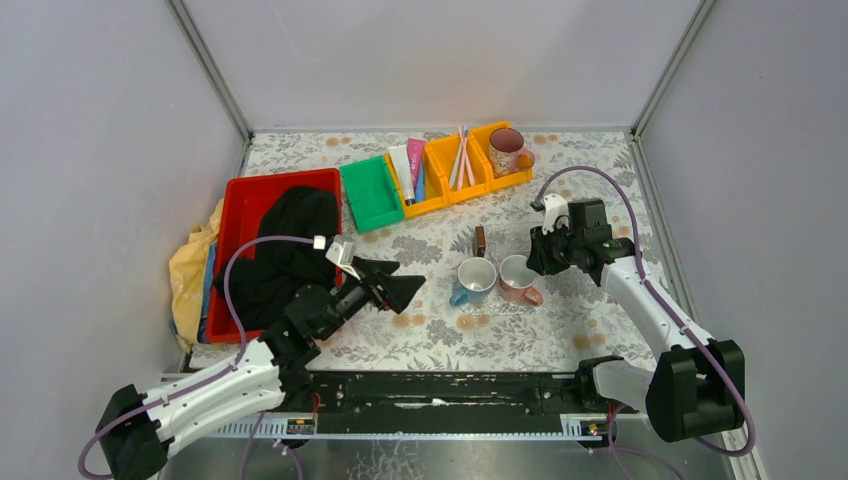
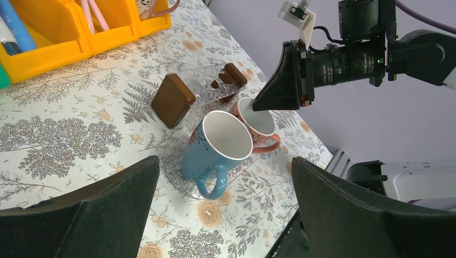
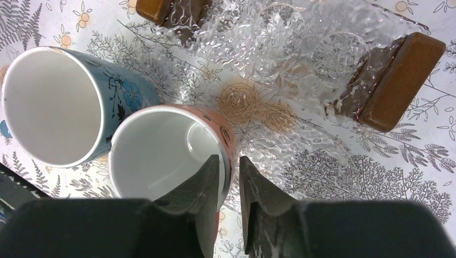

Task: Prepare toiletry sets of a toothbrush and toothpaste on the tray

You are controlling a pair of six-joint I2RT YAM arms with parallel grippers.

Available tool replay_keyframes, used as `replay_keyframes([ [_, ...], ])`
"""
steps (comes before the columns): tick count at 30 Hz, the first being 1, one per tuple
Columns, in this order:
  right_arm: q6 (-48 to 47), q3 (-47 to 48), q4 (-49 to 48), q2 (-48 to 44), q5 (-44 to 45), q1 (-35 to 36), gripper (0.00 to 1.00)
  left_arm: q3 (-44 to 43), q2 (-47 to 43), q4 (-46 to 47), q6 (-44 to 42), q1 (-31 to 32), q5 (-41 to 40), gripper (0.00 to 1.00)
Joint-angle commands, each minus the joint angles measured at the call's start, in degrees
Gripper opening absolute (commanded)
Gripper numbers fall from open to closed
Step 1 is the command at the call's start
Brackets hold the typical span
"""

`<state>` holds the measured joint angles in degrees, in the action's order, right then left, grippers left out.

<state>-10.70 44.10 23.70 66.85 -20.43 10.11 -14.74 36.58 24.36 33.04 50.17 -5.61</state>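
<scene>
The toothbrushes (image 1: 461, 155) lie in a yellow bin (image 1: 440, 153) at the back, and also show in the left wrist view (image 2: 94, 13). The toothpaste tubes (image 1: 410, 165) lie in the bin to its left; a blue tube shows in the left wrist view (image 2: 16, 27). The clear glass tray (image 3: 279, 59) with brown block handles (image 3: 400, 78) lies mid-table. A blue mug (image 1: 472, 280) and a pink mug (image 1: 518, 278) stand at its near edge. My right gripper (image 3: 230, 161) is opening at the pink mug's rim (image 3: 161, 156), one finger inside. My left gripper (image 1: 405, 290) is open and empty, left of the blue mug (image 2: 218, 148).
A third mug (image 1: 507, 150) stands in the rightmost yellow bin. A green bin (image 1: 372, 192) sits left of the yellow ones. A red bin (image 1: 245, 200) with black cloth and a yellow cloth (image 1: 190, 270) lie at the left. Walls enclose the table.
</scene>
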Motion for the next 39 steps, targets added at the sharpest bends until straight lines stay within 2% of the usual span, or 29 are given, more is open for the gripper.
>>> replay_keyframes([
  [1, -0.5, 1.5, -0.7, -1.2, -2.0, -0.1, 0.29, -0.5, -0.3, 0.4, -0.1, -0.3, -1.0, 1.00],
  [12, -3.5, 4.1, 3.3, -5.5, -5.6, -1.0, 0.61, -0.1, -2.4, -0.8, -0.3, -0.3, -1.4, 1.00],
  [20, -8.6, 9.0, 6.1, -5.0, -10.7, -3.4, 0.65, 0.5, -2.2, 0.2, 0.3, -0.3, -0.8, 1.00],
  [28, -12.5, 18.1, 9.1, 1.8, -15.4, -4.4, 0.67, 1.3, -2.3, 0.5, 1.2, -0.3, -0.5, 1.00],
  [39, -12.2, 30.2, 8.6, 11.8, -18.7, -4.5, 0.68, 1.4, -2.6, -0.8, 1.1, -0.3, -0.5, 1.00],
])
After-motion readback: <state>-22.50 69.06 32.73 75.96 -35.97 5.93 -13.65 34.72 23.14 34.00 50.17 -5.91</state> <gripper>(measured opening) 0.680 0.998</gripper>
